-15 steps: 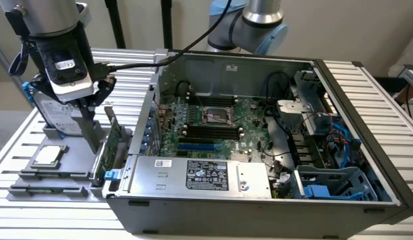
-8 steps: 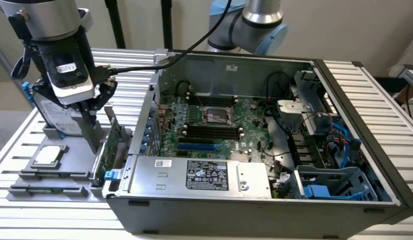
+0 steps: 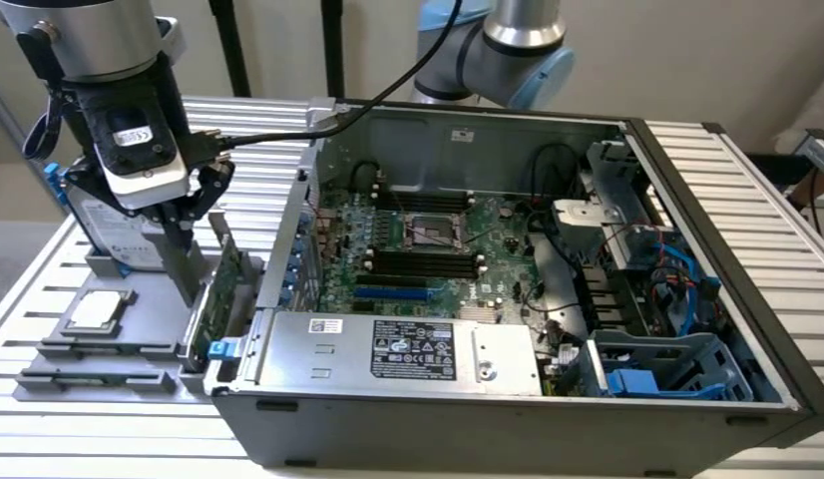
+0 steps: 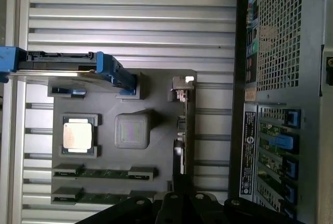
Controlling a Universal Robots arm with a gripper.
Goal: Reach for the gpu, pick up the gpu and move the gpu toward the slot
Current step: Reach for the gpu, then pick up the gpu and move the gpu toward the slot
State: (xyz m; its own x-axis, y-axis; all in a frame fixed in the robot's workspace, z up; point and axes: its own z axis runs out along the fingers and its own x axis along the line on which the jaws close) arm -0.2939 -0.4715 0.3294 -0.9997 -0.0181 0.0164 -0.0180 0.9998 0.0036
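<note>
Slatted table (image 3: 745,170), one gpu (image 4: 182,135), one pincer (image 4: 182,179) near it

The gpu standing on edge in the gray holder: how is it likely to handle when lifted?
Probably stiff: the gpu is a flat green circuit board. Likely light for its size, since it looks slim edge-on. Held by its thin top edge it could tilt, and its bare components look fragile.

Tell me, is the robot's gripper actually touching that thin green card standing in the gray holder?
Not touching. In the exterior view the gripper is beside the thin upper edge of the gpu, with a gap visible between them.
</note>
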